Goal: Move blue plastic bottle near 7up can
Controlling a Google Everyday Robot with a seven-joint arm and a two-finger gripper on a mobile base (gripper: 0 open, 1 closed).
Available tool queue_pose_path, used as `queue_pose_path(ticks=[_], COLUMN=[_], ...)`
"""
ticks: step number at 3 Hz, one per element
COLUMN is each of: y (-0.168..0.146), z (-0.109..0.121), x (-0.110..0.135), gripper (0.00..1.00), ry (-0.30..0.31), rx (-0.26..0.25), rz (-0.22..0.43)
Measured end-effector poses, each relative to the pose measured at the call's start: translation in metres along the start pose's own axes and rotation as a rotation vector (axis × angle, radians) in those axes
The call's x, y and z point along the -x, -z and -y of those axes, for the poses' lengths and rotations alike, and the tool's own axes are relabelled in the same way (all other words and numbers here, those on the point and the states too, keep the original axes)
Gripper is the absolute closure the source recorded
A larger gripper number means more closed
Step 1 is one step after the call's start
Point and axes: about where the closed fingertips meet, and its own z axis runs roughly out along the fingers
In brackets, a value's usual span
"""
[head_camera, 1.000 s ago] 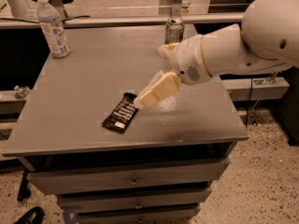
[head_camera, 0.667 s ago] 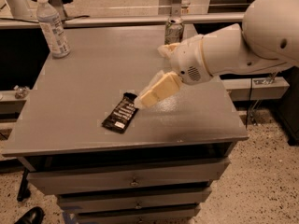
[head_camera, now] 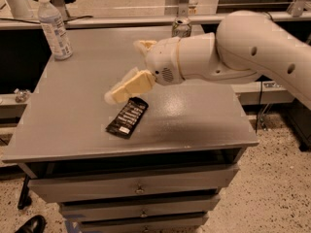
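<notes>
The gripper (head_camera: 127, 76) has swung left across the table (head_camera: 68, 125) and now hangs just above the wrapper (head_camera: 127, 117), spread wide and empty. The bottle (head_camera: 54, 30) stands untouched at the far left corner, well apart from the can (head_camera: 181, 27), so the reach looks begun, with no grasp yet

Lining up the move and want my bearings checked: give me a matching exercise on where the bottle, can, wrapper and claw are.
1 bottle
2 can
3 wrapper
4 claw

a lying flat, centre front
b far left corner, upright
c far edge, right of centre
d open, in the air just above the wrapper's far end

Pairs: 1-b, 2-c, 3-a, 4-d
</notes>
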Motion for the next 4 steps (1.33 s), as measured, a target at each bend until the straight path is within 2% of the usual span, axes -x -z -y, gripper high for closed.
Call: queue_pose_path(ticks=[1, 2, 3, 4], y=[-0.05, -0.102, -0.148, -0.182], z=[0.013, 0.025, 0.043, 0.066], x=[0.024, 0.03, 0.027, 0.028], gripper=[0.0, 0.0, 0.0, 0.0], ry=[0.011, -0.001, -0.023, -0.045], rx=[0.018, 0.026, 0.006, -0.029], rz=[0.144, 0.241, 0.286, 0.297])
